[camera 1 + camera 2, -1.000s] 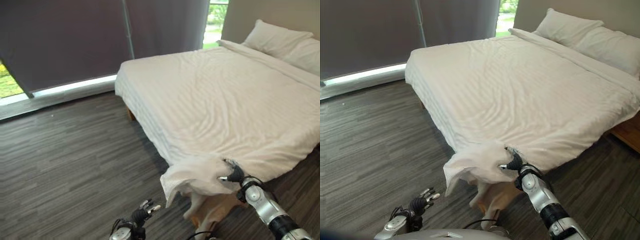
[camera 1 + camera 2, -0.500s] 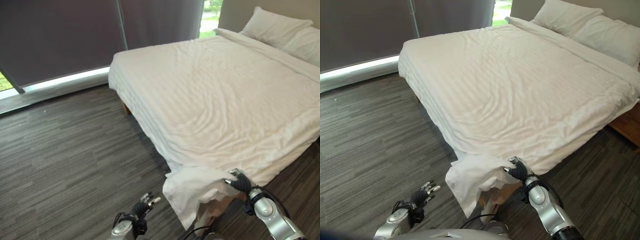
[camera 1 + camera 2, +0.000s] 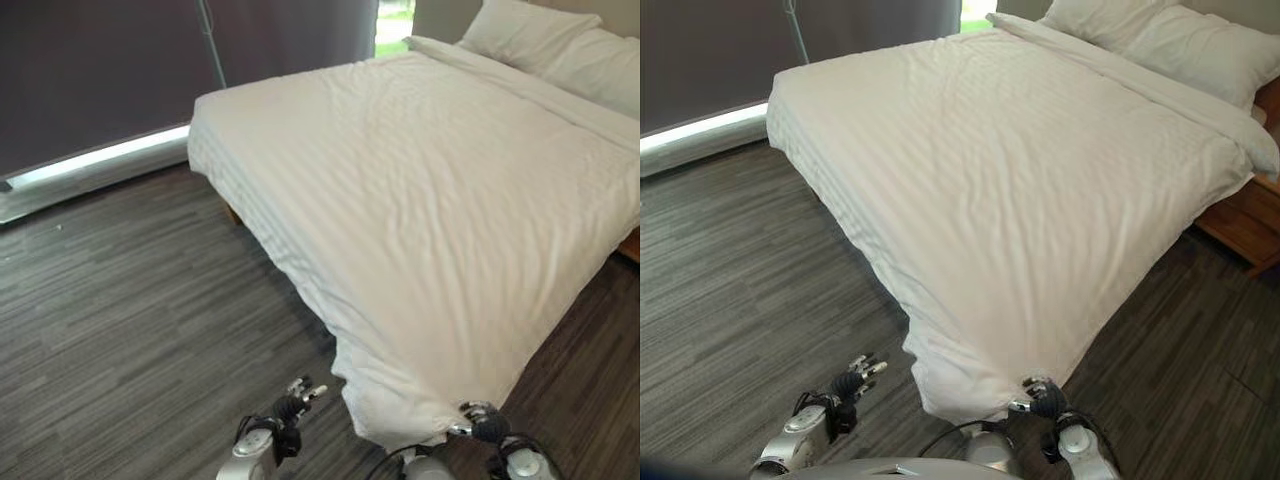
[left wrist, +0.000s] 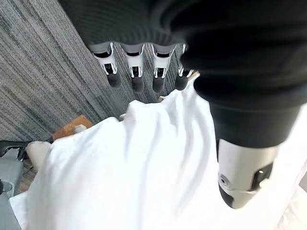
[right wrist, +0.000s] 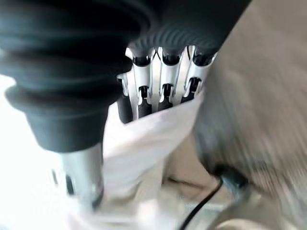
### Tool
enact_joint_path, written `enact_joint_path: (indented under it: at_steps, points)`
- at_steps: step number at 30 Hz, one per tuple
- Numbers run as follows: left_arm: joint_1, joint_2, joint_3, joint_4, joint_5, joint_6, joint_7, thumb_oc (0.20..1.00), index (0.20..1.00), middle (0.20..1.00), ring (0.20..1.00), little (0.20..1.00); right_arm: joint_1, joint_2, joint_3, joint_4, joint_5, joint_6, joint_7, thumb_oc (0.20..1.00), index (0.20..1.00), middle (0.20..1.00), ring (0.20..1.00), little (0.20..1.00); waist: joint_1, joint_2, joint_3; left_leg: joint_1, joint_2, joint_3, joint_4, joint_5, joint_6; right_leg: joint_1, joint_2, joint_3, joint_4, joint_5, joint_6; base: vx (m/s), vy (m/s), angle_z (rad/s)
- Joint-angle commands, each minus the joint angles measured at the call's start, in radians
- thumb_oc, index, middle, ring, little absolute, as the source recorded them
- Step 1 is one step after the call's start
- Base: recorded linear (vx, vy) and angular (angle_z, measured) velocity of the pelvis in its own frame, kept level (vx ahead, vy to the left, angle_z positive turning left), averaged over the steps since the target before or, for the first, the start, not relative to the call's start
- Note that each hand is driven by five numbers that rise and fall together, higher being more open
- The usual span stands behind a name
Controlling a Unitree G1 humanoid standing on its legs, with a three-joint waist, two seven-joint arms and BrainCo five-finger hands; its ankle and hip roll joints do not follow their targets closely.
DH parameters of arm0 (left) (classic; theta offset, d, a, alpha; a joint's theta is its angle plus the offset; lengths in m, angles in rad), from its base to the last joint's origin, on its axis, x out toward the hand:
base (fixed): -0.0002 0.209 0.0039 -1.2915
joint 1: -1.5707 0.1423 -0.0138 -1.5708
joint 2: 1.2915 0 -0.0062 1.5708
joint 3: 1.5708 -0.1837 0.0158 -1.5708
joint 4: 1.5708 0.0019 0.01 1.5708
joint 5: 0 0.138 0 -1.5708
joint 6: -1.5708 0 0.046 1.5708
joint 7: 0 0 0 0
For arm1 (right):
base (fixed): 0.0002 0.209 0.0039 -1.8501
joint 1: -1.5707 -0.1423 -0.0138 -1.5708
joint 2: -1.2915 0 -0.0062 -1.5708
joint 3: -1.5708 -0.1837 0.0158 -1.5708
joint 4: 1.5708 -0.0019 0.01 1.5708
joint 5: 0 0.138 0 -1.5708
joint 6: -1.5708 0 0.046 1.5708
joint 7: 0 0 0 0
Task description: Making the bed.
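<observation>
White duvet (image 3: 1010, 190) lies spread across the bed (image 3: 228, 212), its near corner hanging low at the foot. Right hand (image 3: 1045, 399) pinches that corner, fingers (image 5: 165, 81) curled into the cloth. Left hand (image 3: 853, 382) hovers relaxed above the grey floor (image 3: 120, 300), holding nothing. Pillows (image 3: 1170, 40) at the head.

Two robot hands show low in the head camera views. The left hand (image 3: 845, 388) reaches forward from the lower left on a silver-grey arm, its dark-tipped fingers (image 4: 135, 72) held loosely straight in a row and holding nothing, thumb set apart. The right hand (image 3: 1043, 400) sits at the lower right, wrist under its dark ribbed cover. Its fingers (image 5: 165, 91) curl down with the thumb apart from them, pinching a fold of white duvet (image 3: 970, 375) at the bed's near corner.
</observation>
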State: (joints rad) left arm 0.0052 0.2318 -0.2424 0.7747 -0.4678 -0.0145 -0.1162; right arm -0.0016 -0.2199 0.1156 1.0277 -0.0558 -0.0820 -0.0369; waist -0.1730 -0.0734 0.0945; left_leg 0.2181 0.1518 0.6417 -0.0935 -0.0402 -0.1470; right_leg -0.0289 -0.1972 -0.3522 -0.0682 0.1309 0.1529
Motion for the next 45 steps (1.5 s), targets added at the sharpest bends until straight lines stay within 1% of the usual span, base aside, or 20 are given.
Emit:
enact_joint_path:
  at_steps: [1, 5, 13, 14, 17, 22, 26, 27, 28, 29, 30, 31, 32, 33, 34, 35, 36, 38, 39, 45]
  points:
    - [-0.032, -0.053, -0.013, -0.004, -0.049, -0.033, -0.012, 1.0, 1.0, 1.0, 1.0, 1.0, 0.098, 0.004, 0.034, 0.301, 0.127, 0.123, -0.004, 1.0, 1.0, 1.0, 1.0, 1.0, -0.004, 0.039, 0.03, -0.016, -0.054, -0.083, 0.006, -0.009, 0.083, 0.099, -0.025, -0.033, 0.081, -0.03, 0.056, 0.12, 0.029, 0.08]
    - [-0.032, -0.045, -0.016, -0.052, -0.066, -0.043, -0.016, 1.0, 1.0, 1.0, 1.0, 1.0, 0.077, -0.05, -0.039, 0.378, 0.145, 0.14, -0.029, 1.0, 1.0, 1.0, 1.0, 1.0, 0.002, 0.044, 0.035, -0.01, -0.061, -0.086, 0.006, -0.015, 0.086, 0.101, -0.035, -0.034, 0.109, -0.028, 0.061, 0.05, 0.017, 0.12]
    - [-0.069, 0.061, 0.058, -0.187, -0.03, -0.084, 0.035, 1.0, 1.0, 1.0, 1.0, 1.0, 0.071, -0.243, -0.103, 0.231, 0.094, 0.106, -0.048, 1.0, 1.0, 1.0, 1.0, 1.0, -0.029, 0.045, 0.062, -0.004, -0.046, -0.072, 0.006, -0.005, 0.086, -0.018, -0.054, 0.017, 0.304, -0.005, 0.074, 0.02, -0.01, -0.08]
    - [-0.067, 0.095, 0.097, -0.262, -0.033, -0.093, 0.049, 1.0, 1.0, 1.0, 1.0, 1.0, 0.133, -0.325, -0.167, -0.074, 0.091, 0.093, -0.051, 1.0, 1.0, 1.0, 1.0, 1.0, -0.054, 0.051, 0.065, 0.002, -0.036, -0.049, 0.006, -0.007, 0.083, -0.084, -0.05, -0.004, 0.335, -0.005, 0.07, 0.1, -0.045, -0.47]
    - [-0.046, 0.129, 0.184, -0.365, -0.046, -0.1, 0.055, 1.0, 1.0, 1.0, 1.0, 1.0, 0.266, -0.422, -0.317, -0.596, 0.03, 0.074, -0.049, 1.0, 1.0, 1.0, 1.0, 1.0, -0.069, 0.057, 0.053, 0.042, -0.03, -0.011, 0.009, -0.036, 0.071, -0.071, -0.052, -0.115, 0.254, -0.059, 0.055, 0.18, -0.056, -0.47]
    - [-0.038, 0.108, 0.228, -0.48, -0.09, -0.122, 0.042, 1.0, 1.0, 1.0, 1.0, 1.0, 0.276, -0.454, -0.44, -0.882, -0.044, 0.035, -0.076, 1.0, 1.0, 1.0, 1.0, 1.0, -0.077, 0.067, 0.016, 0.062, -0.026, 0.024, 0.032, -0.012, 0.056, 0.019, 0.005, -0.09, 0.102, -0.086, 0.016, 0.12, -0.11, -0.4]
    - [-0.051, 0.094, 0.199, -0.556, -0.122, -0.133, 0.03, 1.0, 1.0, 1.0, 1.0, 1.0, 0.209, -0.455, -0.44, -1.008, -0.06, 0.0, -0.085, 1.0, 1.0, 1.0, 1.0, 1.0, -0.073, 0.077, 0.028, 0.013, 0.034, 0.03, 0.214, 0.011, 0.009, 0.078, 0.036, -0.061, 0.053, -0.118, -0.02, 0.16, -0.135, -0.59]
    - [-0.067, 0.084, 0.171, -0.596, -0.151, -0.145, 0.033, 1.0, 1.0, 1.0, 1.0, 1.0, 0.152, -0.447, -0.413, -1.057, -0.033, -0.03, -0.089, 1.0, 1.0, 1.0, 1.0, 1.0, -0.06, 0.072, 0.039, -0.032, 0.09, 0.02, 0.364, 0.075, -0.037, 0.115, 0.053, -0.047, 0.025, -0.139, -0.046, 0.09, -0.209, -0.23]
    - [-0.083, 0.08, 0.149, -0.618, -0.165, -0.149, 0.037, 1.0, 1.0, 1.0, 1.0, 1.0, 0.106, -0.436, -0.376, -1.071, 0.013, -0.047, -0.091, 1.0, 1.0, 1.0, 1.0, 1.0, -0.044, 0.061, 0.054, -0.079, 0.126, 0.017, 0.465, 0.133, -0.049, 0.129, 0.061, -0.06, 0.014, -0.135, -0.071, 0.15, -0.238, -0.31]
    - [-0.1, 0.062, 0.101, -0.662, -0.198, -0.159, 0.054, 1.0, 1.0, 1.0, 1.0, 1.0, 0.032, -0.389, -0.294, -1.066, 0.152, -0.079, -0.083, 0.555, 0.555, 0.555, 0.555, 0.555, -0.012, 0.042, 0.068, -0.15, 0.15, -0.039, 0.543, 0.137, -0.049, 0.151, 0.056, -0.048, -0.003, -0.147, -0.077, 0.05, -0.132, -0.65]
    - [-0.101, 0.064, 0.102, -0.662, -0.199, -0.159, 0.055, 1.0, 1.0, 1.0, 1.0, 1.0, 0.029, -0.389, -0.292, -1.062, 0.155, -0.081, -0.083, 0.2, 0.2, 0.2, 0.2, 0.2, -0.013, 0.042, 0.069, -0.154, 0.152, -0.041, 0.549, 0.134, -0.048, 0.15, 0.057, -0.049, -0.002, -0.148, -0.078, 0.1, 0.017, -0.79]
    - [-0.127, 0.027, 0.063, -0.673, -0.265, -0.166, 0.073, 0.561, 0.561, 0.561, 0.561, 0.561, -0.027, -0.326, -0.216, -1.022, 0.322, -0.111, -0.066, 0.2, 0.2, 0.2, 0.2, 0.2, 0.002, 0.037, 0.069, -0.177, 0.15, -0.074, 0.481, 0.08, -0.022, 0.147, 0.048, -0.026, -0.002, -0.15, -0.059, 0.09, 0.159, -0.78]
    - [-0.146, 0.007, 0.033, -0.674, -0.301, -0.165, 0.08, 0.2, 0.2, 0.2, 0.2, 0.2, -0.072, -0.289, -0.155, -0.983, 0.422, -0.127, -0.059, 0.2, 0.2, 0.2, 0.2, 0.2, 0.019, 0.038, 0.067, -0.179, 0.136, -0.109, 0.405, 0.055, -0.009, 0.146, 0.043, -0.005, -0.003, -0.149, -0.042, 0.14, 0.243, -0.39]
    - [-0.158, -0.012, 0.006, -0.664, -0.333, -0.167, 0.082, 0.2, 0.2, 0.2, 0.2, 0.2, -0.103, -0.243, -0.108, -0.956, 0.525, -0.143, -0.037, 0.2, 0.2, 0.2, 0.2, 0.2, 0.036, 0.046, 0.066, -0.179, 0.122, -0.16, 0.315, 0.049, -0.004, 0.142, 0.037, 0.013, -0.001, -0.144, -0.026, 0.17, 0.321, -0.78]
    - [-0.204, -0.058, -0.05, -0.638, -0.411, -0.185, 0.086, 0.2, 0.2, 0.2, 0.2, 0.2, -0.165, -0.149, -0.033, -0.928, 0.746, -0.181, 0.01, 0.2, 0.2, 0.2, 0.2, 0.2, 0.072, 0.064, 0.075, -0.188, 0.116, -0.287, 0.148, 0.1, -0.02, 0.137, 0.03, 0.062, -0.011, -0.145, 0.006, 0.15, 0.266, -0.98]
    - [-0.211, -0.085, -0.07, -0.632, -0.457, -0.182, 0.069, 0.2, 0.2, 0.2, 0.2, 0.2, -0.176, -0.103, -0.02, -0.915, 0.831, -0.187, 0.043, 0.2, 0.2, 0.2, 0.2, 0.2, 0.077, 0.075, 0.075, -0.174, 0.115, -0.323, 0.09, 0.103, -0.022, 0.135, 0.033, 0.081, -0.015, -0.148, 0.016, 0.12, 0.233, -1.19]
    - [-0.226, -0.111, -0.1, -0.606, -0.491, -0.18, 0.067, 0.2, 0.2, 0.2, 0.2, 0.2, -0.199, -0.065, -0.007, -0.903, 0.896, -0.226, 0.04, 0.2, 0.2, 0.2, 0.2, 0.2, 0.075, 0.086, 0.074, -0.176, 0.127, -0.314, 0.072, 0.126, -0.033, 0.133, 0.031, 0.084, -0.018, -0.144, 0.019, 0.06, 0.117, -0.85]
    - [-0.24, -0.143, -0.122, -0.581, -0.54, -0.178, 0.063, 0.2, 0.2, 0.2, 0.2, 0.2, -0.207, -0.023, -0.008, -0.892, 0.957, -0.227, 0.056, 0.2, 0.2, 0.2, 0.2, 0.2, 0.071, 0.095, 0.077, -0.158, 0.133, -0.294, 0.04, 0.134, -0.035, 0.134, 0.03, 0.086, -0.017, -0.145, 0.021, 0.04, 0.114, -0.75]
    - [-0.262, -0.18, -0.165, -0.547, -0.6, -0.197, 0.075, 0.2, 0.2, 0.2, 0.2, 0.2, -0.251, 0.04, 0.042, -0.883, 1.024, -0.272, 0.041, 0.2, 0.2, 0.2, 0.2, 0.2, 0.064, 0.105, 0.084, -0.149, 0.118, -0.287, 0.018, 0.133, -0.028, 0.116, 0.026, 0.106, -0.015, -0.132, 0.024, 0.03, 0.106, -0.5]
    - [-0.319, -0.224, -0.241, -0.533, -0.647, -0.234, 0.088, 0.2, 0.2, 0.2, 0.2, 0.2, -0.323, 0.135, 0.103, -0.852, 1.142, -0.312, 0.053, 0.2, 0.2, 0.2, 0.2, 0.2, 0.055, 0.121, 0.104, -0.158, 0.079, -0.244, 0.006, 0.118, -0.012, 0.035, -0.009, 0.133, -0.014, -0.083, 0.044, -0.08, 0.11, -0.24]
